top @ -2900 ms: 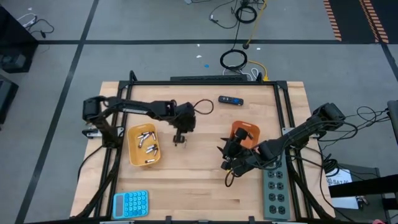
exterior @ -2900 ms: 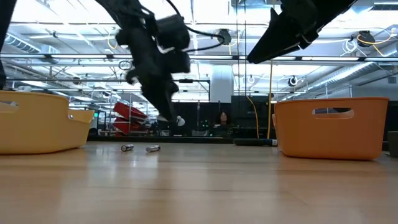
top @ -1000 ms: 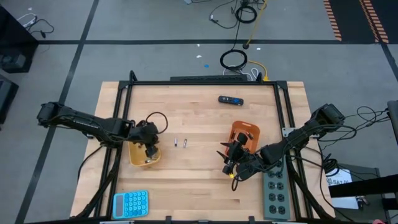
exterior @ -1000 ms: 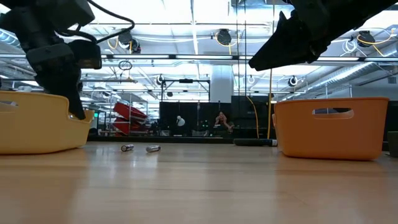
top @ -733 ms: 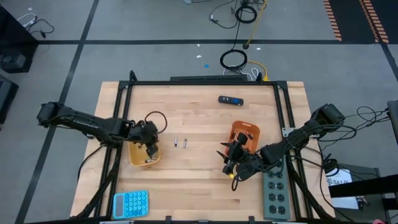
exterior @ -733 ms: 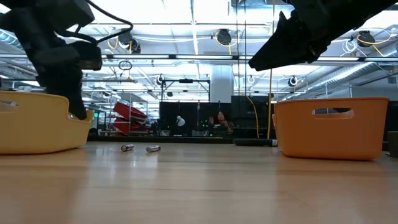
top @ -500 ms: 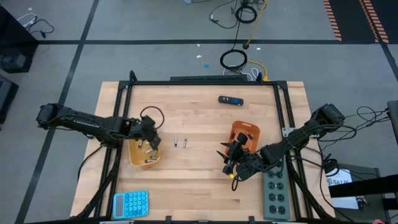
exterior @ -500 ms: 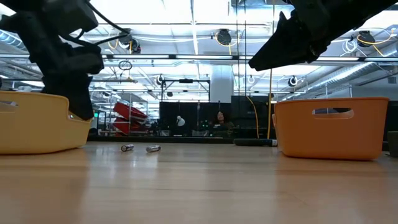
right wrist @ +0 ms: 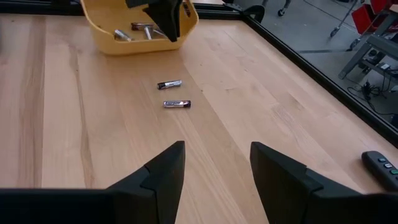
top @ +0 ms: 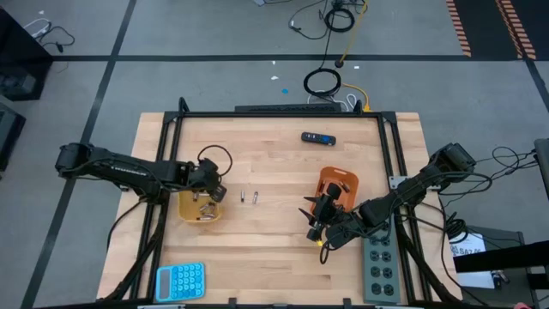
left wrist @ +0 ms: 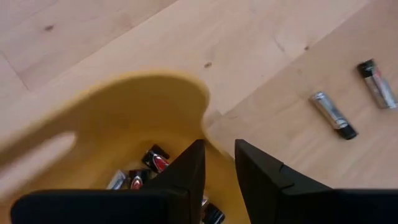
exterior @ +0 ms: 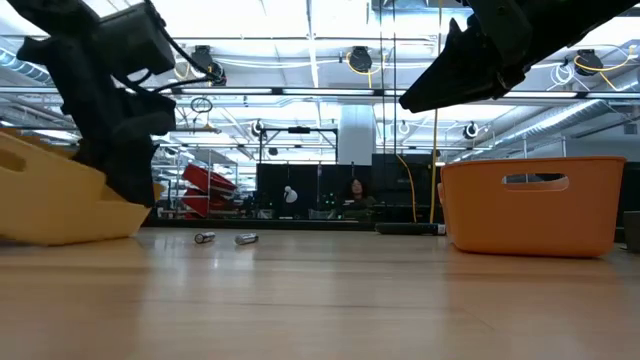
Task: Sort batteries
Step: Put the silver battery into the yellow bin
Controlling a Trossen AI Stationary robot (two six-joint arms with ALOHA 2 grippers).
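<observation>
The counter (top: 274, 249) carries two trays. The orange tray (top: 340, 178) sits flat towards the right arm. The yellow tray (exterior: 50, 200) on the left is tipped up, with one end off the wood in the low view. The left hand (left wrist: 217, 149) stands at the tray's inner rim. Its fingers are set narrow, one inside the wall and one outside, so it appears to be pinching the rim and to be what tilts the tray. The right hand (right wrist: 214, 155) hangs beside the orange tray with its fingers partly open and nothing between them. It faces across the bare wood towards the yellow tray.

Several batteries (left wrist: 155, 158) lie in the bottom of the yellow tray. Two loose batteries, one (top: 243, 197) and the other (top: 255, 197), lie side by side on the counter between the trays, nearer the yellow one.

The step in hand looks like freeing the left hand from the tray so it can go for the loose pair. To do it well, the tray should be set down level before the fingers open, or the cells inside will slide and could spill over the low edge. The hand should then rise clear of the rim. It should come down over the nearer cell with its fingers across the short axis, taking one cell without knocking its neighbour, since round cells roll easily.
</observation>
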